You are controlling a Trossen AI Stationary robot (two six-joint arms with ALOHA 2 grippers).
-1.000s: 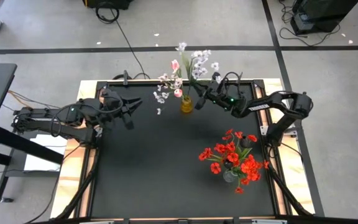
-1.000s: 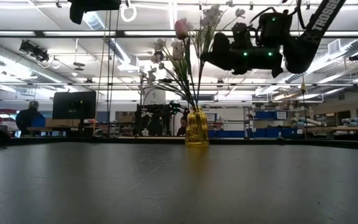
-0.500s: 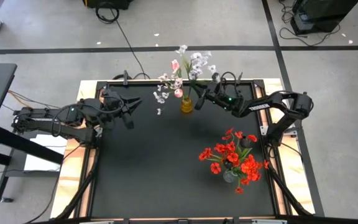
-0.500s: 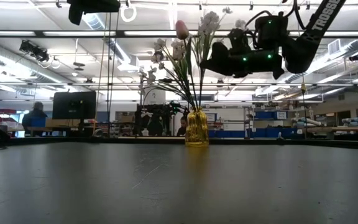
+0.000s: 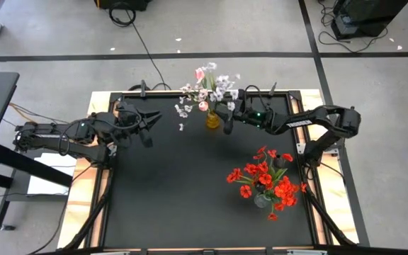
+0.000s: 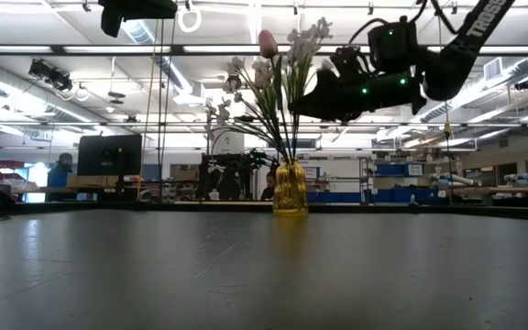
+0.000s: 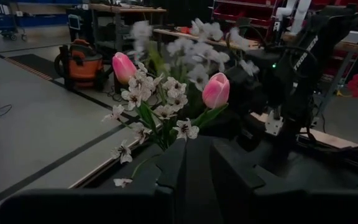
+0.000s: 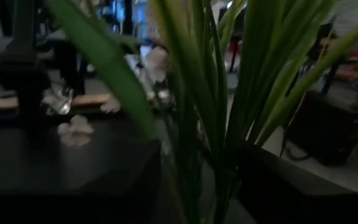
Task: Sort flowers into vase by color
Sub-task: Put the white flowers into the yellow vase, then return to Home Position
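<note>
Since a second ago your right tool (image 5: 227, 122) has dropped beside the yellow vase (image 5: 212, 118), white spray (image 5: 222, 83) now seated, fingers parting around the stems. Next, back straight out without snagging. Left tool (image 5: 146, 127) waits over the counter's (image 5: 176, 184) left side, empty, barely parted.

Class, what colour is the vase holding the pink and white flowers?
Yellow vase, clearest in the low view.

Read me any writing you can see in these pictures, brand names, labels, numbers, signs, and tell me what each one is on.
"TROSSEN", partly cut off by the picture's top edge: white letters on the right arm in the low view.
White lettering on the right arm in the high view: too small to read.
White lettering on the right arm in the left wrist view: blurred, not readable.
No other readable text.
</note>
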